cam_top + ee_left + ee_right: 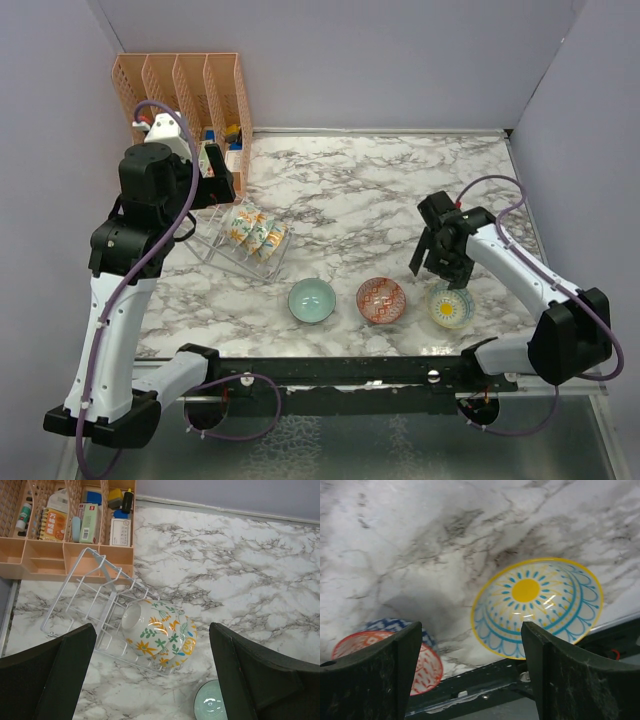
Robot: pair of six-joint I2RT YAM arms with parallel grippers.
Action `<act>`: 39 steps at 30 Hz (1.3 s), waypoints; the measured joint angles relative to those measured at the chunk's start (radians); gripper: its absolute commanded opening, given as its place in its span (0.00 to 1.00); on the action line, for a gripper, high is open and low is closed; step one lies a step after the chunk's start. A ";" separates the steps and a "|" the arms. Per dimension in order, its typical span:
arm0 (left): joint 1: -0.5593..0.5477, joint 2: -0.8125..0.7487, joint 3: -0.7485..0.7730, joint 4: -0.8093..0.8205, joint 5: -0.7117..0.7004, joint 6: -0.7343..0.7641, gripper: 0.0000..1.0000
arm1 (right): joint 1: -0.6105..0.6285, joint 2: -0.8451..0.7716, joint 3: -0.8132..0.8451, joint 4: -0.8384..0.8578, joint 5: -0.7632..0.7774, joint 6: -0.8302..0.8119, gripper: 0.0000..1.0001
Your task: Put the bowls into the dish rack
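Left pincer [150, 630]: you have it spread wide and empty above the dish rack [75, 605]. Cream floral bowls [160, 637] lean on edge in the rack, nested; how many there are is unclear. Right pincer [470, 630] also gapes wide with nothing in it, over the tabletop [420, 540] beside the yellow-centred bowl [537, 605]. The red-patterned bowl [427, 667] is half hidden by that pincer, and a blue-patterned edge behind it cannot be identified. The teal bowl [312, 300] sits upright on the tabletop, cut off in the left wrist view.
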 measured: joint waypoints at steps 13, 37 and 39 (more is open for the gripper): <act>0.000 -0.020 -0.004 -0.001 -0.002 0.009 0.99 | -0.040 0.095 -0.126 0.022 0.038 -0.031 0.60; 0.000 -0.010 -0.005 0.004 -0.016 0.016 0.99 | -0.041 0.120 0.108 0.202 0.005 -0.250 0.01; 0.000 -0.005 0.001 0.005 -0.016 0.016 0.99 | -0.041 0.117 0.190 0.274 -0.047 -0.280 0.01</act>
